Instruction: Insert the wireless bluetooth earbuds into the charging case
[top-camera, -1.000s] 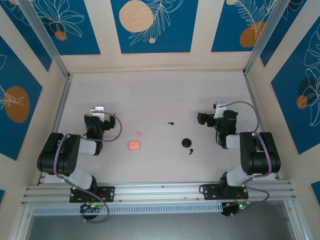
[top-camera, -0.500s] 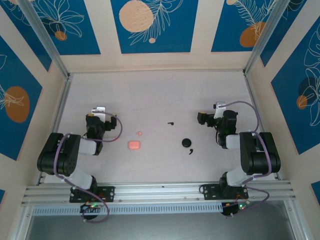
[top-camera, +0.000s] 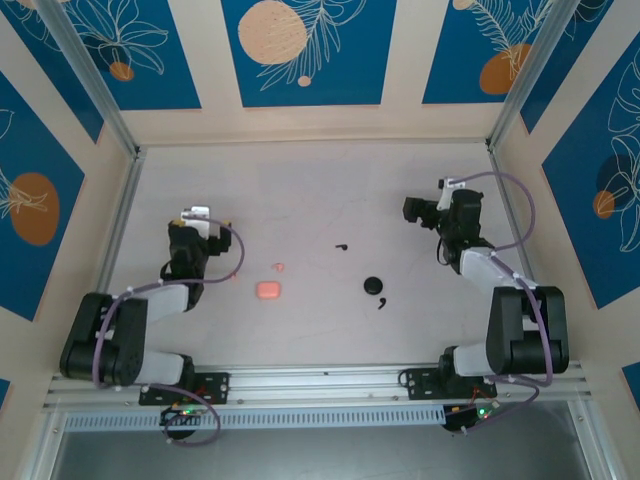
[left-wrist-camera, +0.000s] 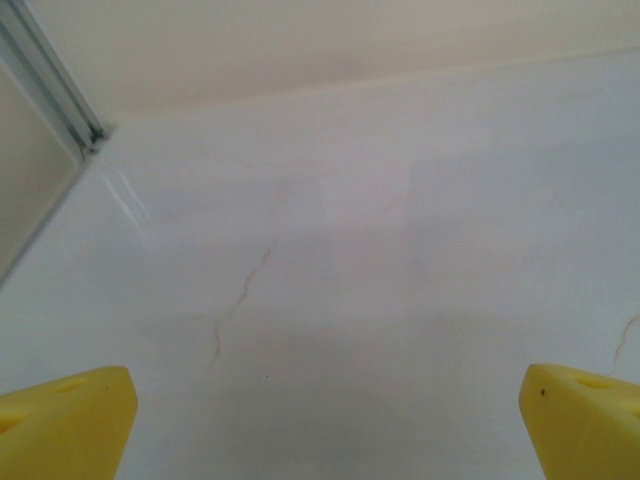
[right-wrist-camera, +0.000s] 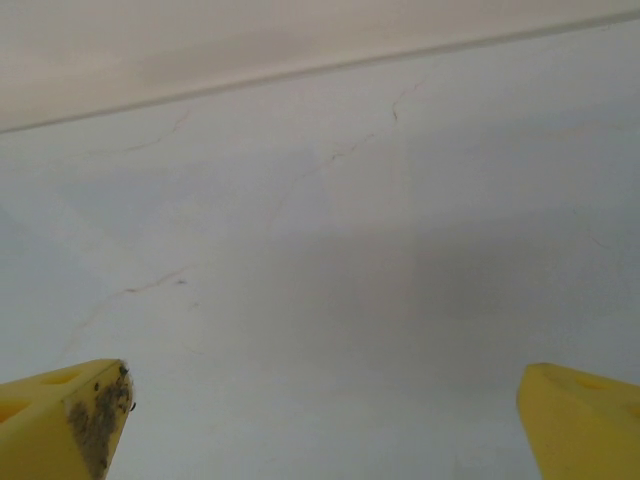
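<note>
Two black earbuds lie on the white table, one (top-camera: 341, 246) mid-table and one (top-camera: 384, 302) just in front of the round black charging case (top-camera: 373, 286). A salmon-pink earbud (top-camera: 279, 267) lies just behind the pink case (top-camera: 267, 290). My left gripper (top-camera: 190, 228) hovers left of the pink items, well apart from them. My right gripper (top-camera: 425, 212) is to the right of and behind the black items. In the wrist views both the left gripper (left-wrist-camera: 325, 425) and the right gripper (right-wrist-camera: 325, 425) are open, yellow fingertips (left-wrist-camera: 85, 410) (right-wrist-camera: 575, 400) wide apart over bare table.
Cream walls with blue panels enclose the table (top-camera: 310, 190) at the back and both sides. An aluminium post (left-wrist-camera: 55, 95) stands at the left wall corner. An aluminium rail (top-camera: 320, 380) runs along the near edge by the arm bases.
Both grippers have risen. The right gripper moved toward the back wall and slightly right. The left gripper rose a little, its elbow dropping toward the near left.
</note>
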